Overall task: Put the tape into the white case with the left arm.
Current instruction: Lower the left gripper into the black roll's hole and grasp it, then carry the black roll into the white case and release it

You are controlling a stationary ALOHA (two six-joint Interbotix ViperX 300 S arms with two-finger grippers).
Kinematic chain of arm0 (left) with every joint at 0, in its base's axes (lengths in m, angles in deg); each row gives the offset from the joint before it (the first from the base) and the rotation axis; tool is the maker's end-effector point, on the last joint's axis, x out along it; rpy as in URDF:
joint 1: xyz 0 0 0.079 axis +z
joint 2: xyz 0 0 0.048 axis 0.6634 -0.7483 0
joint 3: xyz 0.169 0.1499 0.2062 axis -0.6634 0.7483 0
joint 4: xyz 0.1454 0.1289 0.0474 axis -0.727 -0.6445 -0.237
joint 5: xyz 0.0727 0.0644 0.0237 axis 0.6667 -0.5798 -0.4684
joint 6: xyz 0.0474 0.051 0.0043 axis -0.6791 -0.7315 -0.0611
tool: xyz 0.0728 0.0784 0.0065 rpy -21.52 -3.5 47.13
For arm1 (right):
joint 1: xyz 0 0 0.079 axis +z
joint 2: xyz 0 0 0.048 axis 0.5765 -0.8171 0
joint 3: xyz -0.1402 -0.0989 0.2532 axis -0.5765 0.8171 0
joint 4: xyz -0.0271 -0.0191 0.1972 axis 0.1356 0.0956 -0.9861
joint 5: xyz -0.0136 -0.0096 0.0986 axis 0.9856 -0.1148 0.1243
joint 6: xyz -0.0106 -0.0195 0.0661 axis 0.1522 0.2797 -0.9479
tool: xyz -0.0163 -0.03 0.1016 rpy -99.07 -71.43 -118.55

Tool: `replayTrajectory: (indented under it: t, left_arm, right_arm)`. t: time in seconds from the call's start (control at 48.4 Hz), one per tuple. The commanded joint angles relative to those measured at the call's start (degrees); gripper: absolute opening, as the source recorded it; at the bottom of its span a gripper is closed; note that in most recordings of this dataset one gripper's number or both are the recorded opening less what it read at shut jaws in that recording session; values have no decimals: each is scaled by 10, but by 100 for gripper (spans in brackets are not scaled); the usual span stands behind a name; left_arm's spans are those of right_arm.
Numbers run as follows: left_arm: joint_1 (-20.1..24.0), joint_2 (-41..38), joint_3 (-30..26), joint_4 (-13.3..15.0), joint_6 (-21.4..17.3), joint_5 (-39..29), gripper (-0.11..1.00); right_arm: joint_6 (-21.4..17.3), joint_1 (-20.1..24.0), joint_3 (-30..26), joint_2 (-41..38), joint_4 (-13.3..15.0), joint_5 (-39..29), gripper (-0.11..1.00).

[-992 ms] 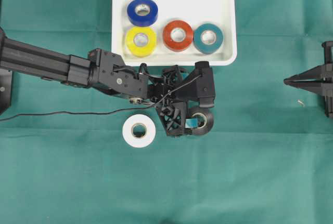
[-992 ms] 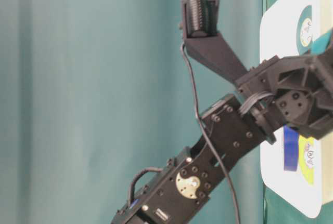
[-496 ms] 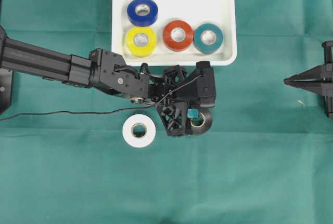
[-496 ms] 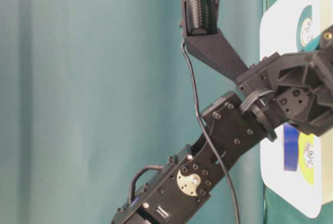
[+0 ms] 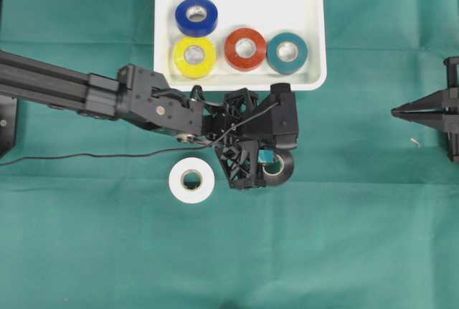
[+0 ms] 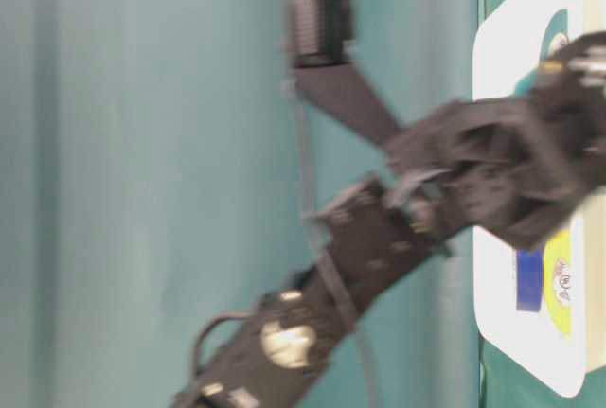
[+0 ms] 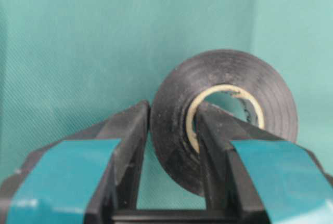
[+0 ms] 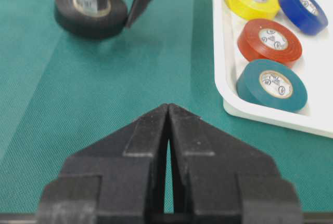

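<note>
Colours of the tape rolls, case and cloth.
Inside the white case [image 5: 310, 8], blue [image 5: 196, 15], yellow [image 5: 193, 56], red [image 5: 245, 49] and teal [image 5: 287, 52] rolls are seen; outside it, a white roll [image 5: 191, 180] and a black roll [image 7: 223, 115] on green cloth [image 5: 358, 237].

Black left arm [image 5: 107, 94] with silver screws, a thin black cable, teal-banded fingers [image 7: 62, 174]

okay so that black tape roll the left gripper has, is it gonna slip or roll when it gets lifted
The black tape roll is probably stiff and light. The left gripper pinches only its wall, so it may swivel. Lying flat, it shouldn't roll.
</note>
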State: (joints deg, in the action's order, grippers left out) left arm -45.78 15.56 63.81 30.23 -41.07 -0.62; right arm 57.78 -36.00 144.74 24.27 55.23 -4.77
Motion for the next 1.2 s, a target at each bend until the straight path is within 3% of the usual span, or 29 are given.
replayTrajectory:
  t: [0.0,0.269,0.517,0.93,1.178]
  left_arm:
    - [-2,46,-11,-1,-1,-15,25]
    - [-2,89,-11,-2,-6,-44,25]
    - [11,91,-16,-2,-43,-45,25]
    - [120,89,-11,-3,-67,-45,25]
    - [193,92,2,-3,-121,-45,25]
  right_arm:
    - [0,-1,-5,-4,1,6,-9]
    - [0,0,-5,-4,1,6,-9]
    - [0,0,-5,-4,1,6,-9]
    - [0,-1,-6,-4,1,6,-9]
    - [0,0,-5,-4,1,6,-9]
